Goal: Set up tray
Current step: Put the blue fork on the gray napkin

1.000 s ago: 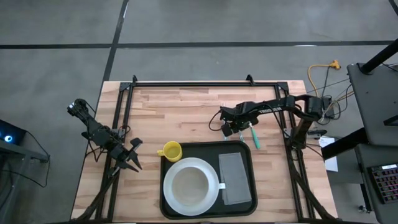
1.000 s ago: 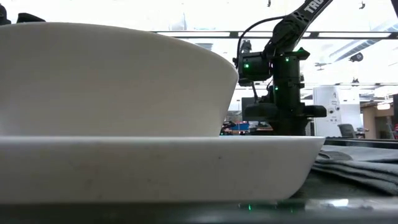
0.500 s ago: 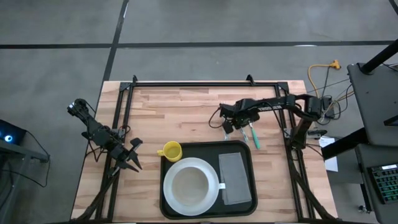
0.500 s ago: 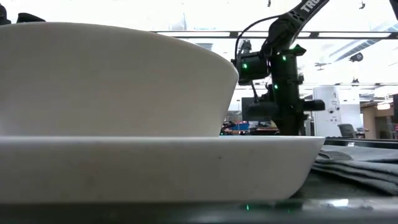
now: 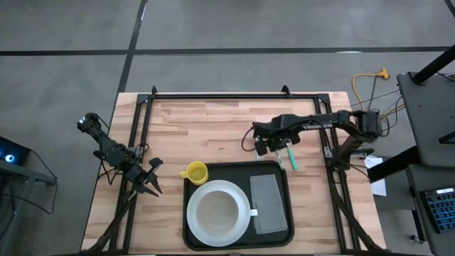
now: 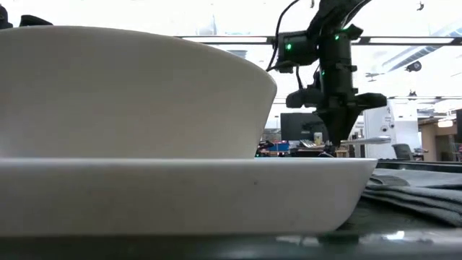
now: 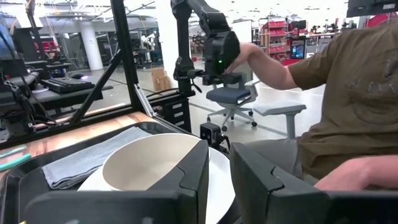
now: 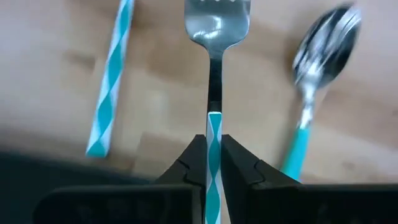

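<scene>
The black tray (image 5: 279,171) lies at the table's near middle and holds a white plate (image 5: 242,217) with a white bowl (image 5: 217,212) on it, plus a folded grey cloth (image 5: 269,203). A yellow cup (image 5: 194,171) stands in the tray's far left corner. My right gripper (image 5: 272,147) (image 8: 214,155) is just beyond the tray's far edge, shut on a fork (image 8: 217,25) with a teal-and-white handle. My left gripper (image 5: 149,179) (image 7: 219,180) waits at the table's left edge with its fingers nearly together, holding nothing. My right gripper pinches the fork's teal-and-white handle (image 8: 214,127) between its two fingers, which point down from above. The fork runs straight out ahead of the fingers. In the low view its head (image 6: 372,140) sticks out level beside the gripper, and it appears clear of the table.
A teal-handled spoon (image 8: 311,81) and another teal-and-white striped handle (image 8: 112,81) lie on the wood beside the fork; they also show in the high view (image 5: 290,157). A black frame (image 5: 213,96) borders the table. A person (image 7: 348,93) sits beyond the table's near side.
My right gripper has shut and risen from the table just beyond the tray's far edge. The fork has come up with it and now shows level beside the gripper in the low view.
</scene>
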{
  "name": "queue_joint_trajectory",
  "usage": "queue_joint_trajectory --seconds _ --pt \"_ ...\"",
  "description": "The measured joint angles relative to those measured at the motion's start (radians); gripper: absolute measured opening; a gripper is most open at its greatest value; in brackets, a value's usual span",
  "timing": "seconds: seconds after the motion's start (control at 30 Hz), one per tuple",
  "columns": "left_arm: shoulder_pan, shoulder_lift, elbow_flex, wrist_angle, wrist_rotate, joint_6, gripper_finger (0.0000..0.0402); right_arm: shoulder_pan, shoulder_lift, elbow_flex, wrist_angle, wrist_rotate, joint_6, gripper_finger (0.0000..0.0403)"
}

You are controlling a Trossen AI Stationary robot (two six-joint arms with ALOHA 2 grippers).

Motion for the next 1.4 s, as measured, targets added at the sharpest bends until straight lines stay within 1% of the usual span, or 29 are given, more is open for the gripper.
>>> queue_joint_trajectory --seconds 0.17,0.43,0.63,0.8,0.97,1.07,1.2,1.4 --pt "0.0 0.0 0.0 0.0 0.0 0.0 0.0048 0.106 -0.016 -0.001 0.003 -0.025 0.126 0.0018" --pt "0.0 0.0 0.0 0.0 0.0 0.0 0.0048 0.285 -0.014 -0.001 0.027 -0.025 0.443 0.0018" --pt "0.0 0.0 0.0 0.0 0.0 0.0 0.0048 0.422 -0.005 -0.004 0.122 -0.023 0.639 0.0019" --pt "0.0 0.0 0.0 0.0 0.0 0.0 0.0048 0.533 0.005 -0.004 0.199 0.042 0.759 0.0019" --pt "0.0 0.0 0.0 0.0 0.0 0.0 0.0048 0.616 0.061 0.007 0.208 0.032 0.825 0.0019" --pt "0.0 0.0 0.0 0.0 0.0 0.0 0.0048 0.651 0.113 0.046 0.213 0.028 0.851 0.0019" --pt "0.0 0.0 0.0 0.0 0.0 0.0 0.0048 0.668 0.18 0.12 0.209 0.027 0.847 0.0019" --pt "0.0 0.0 0.0 0.0 0.0 0.0 0.0048 0.668 0.273 0.215 0.12 0.017 0.818 0.0019"
